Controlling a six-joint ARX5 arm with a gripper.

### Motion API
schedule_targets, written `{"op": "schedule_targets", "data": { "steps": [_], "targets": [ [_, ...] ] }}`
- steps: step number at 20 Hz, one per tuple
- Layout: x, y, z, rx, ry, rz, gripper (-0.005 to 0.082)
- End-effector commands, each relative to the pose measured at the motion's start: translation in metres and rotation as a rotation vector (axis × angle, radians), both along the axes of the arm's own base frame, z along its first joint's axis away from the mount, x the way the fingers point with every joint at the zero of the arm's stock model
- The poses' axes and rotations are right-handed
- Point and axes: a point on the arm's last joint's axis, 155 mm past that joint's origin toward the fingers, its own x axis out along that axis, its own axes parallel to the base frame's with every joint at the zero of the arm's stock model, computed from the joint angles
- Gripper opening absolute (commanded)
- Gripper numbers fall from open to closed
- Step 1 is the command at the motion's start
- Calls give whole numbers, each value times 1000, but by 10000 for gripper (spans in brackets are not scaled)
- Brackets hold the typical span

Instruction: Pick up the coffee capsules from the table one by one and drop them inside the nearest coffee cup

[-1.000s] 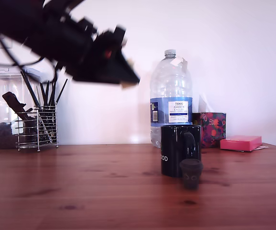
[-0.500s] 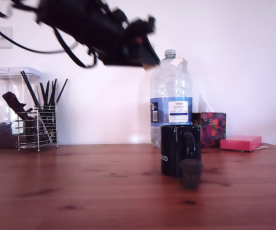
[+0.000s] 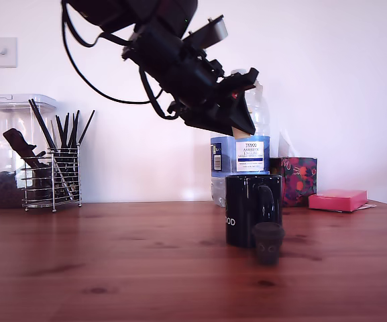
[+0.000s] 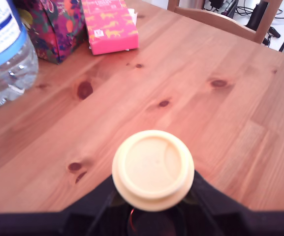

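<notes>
Height is what matters now: the gripper point(image 3: 241, 129) hangs up in the air above the mug point(image 3: 252, 209), just toward the exterior view's left of its mouth, with its nose pointing down and to the exterior view's right. The wrist view shows what it carries: the jaws are clamped on the cream capsule point(image 4: 153, 168), whose round flat face looks straight at the camera, so its short axis runs out along the gripper's line of sight. Only a pale sliver of it peeks out at the tip in the exterior view.

The mug stands upright on the table point(image 3: 113, 261), its handle turned toward the camera, and it does not show in the wrist view at all; that view takes in bare planks, the water bottle point(image 4: 4, 49), a patterned box point(image 4: 58, 24) and a pink box point(image 4: 110, 24), with a chair and some cables beyond the table. So the drop point lies below and a touch to the exterior view's right of the capsule, and the mouth probably is not lined up yet.

The black capsule point(image 3: 267, 242) sits on the table right in front of the mug, near the handle, untouched and waiting its turn. One pod in the air, one on the wood.
</notes>
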Motion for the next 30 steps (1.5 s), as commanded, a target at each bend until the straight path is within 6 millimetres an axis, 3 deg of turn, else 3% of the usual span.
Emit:
{"op": "schedule_targets", "data": {
  "steps": [1, 4, 14, 20, 22, 24, 26, 27, 30],
  "targets": [
    [-1, -1, -27, 36, 37, -10, 193],
    [-2, 0, -38, 55, 59, -10, 194],
    [-11, 0, -45, 74, 94, -27, 212],
    [-14, -2, -45, 75, 92, -49, 547],
    [-14, -2, -45, 73, 91, -49, 610],
    [-13, -4, -43, 66, 84, -52, 606],
    [-13, -4, -41, 63, 79, -52, 573],
    [-14, -3, -38, 62, 80, -52, 497],
    [-18, -3, -20, 42, 67, -62, 64]
  ]
}}
